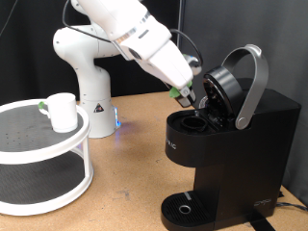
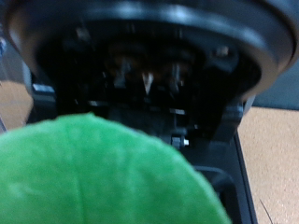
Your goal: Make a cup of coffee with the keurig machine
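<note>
Green-topped pod point(image 1: 183, 94) – gripper point(image 1: 190, 96), open keurig machine point(image 1: 226, 144)

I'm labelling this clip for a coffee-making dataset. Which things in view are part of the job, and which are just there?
Part of the job:
- keurig machine, lid raised
- gripper at the open pod chamber, holding the green-topped pod
- cup, on the rack's top shelf

Just there:
- white two-tier round rack
- wooden tabletop

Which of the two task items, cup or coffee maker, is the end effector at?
The keurig machine, lid raised; the end effector is at its opening, the cup apart.
</note>
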